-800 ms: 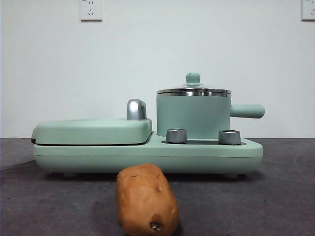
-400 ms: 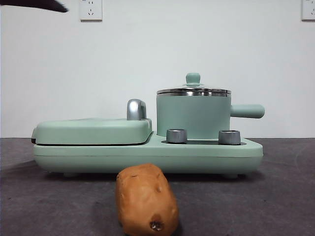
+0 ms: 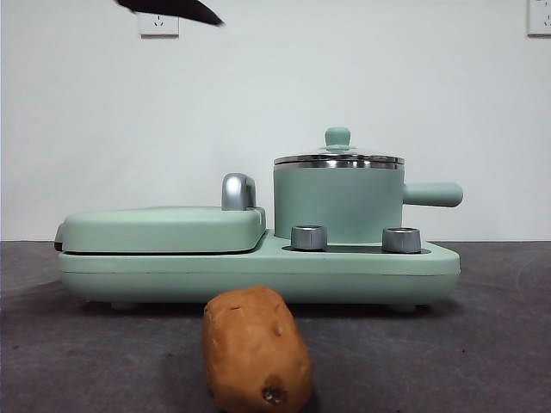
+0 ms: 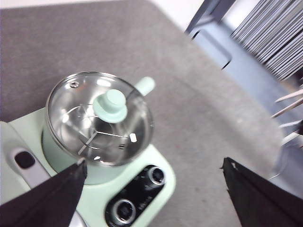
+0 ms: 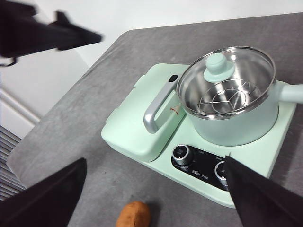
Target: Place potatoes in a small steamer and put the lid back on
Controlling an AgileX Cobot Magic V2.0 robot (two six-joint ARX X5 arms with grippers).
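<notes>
The orange-brown potato [image 3: 256, 348] lies on the grey table in front of the appliance, dark spot toward the camera; it also shows in the right wrist view [image 5: 134, 215]. The mint-green steamer [image 3: 337, 206] stands on the appliance's right side, handle pointing right. The glass lid [image 3: 338, 159] sits on it, seen from above in the left wrist view [image 4: 99, 118] and the right wrist view [image 5: 227, 80]. My left gripper [image 4: 154, 163] is open and empty, high up to the left of the steamer; it shows as a black tip [image 3: 172, 10] in the front view. My right gripper [image 5: 155, 161] is open and empty, high over the table.
The mint-green appliance base [image 3: 258, 271] carries a flat griddle cover [image 3: 164, 228] with a chrome handle [image 3: 238, 191] on its left and two steel knobs [image 3: 309, 237] in front of the steamer. A white wall stands behind.
The black tip of the left arm has come in at the front view's top left and moved to the right. The potato, steamer and lid have not moved.
</notes>
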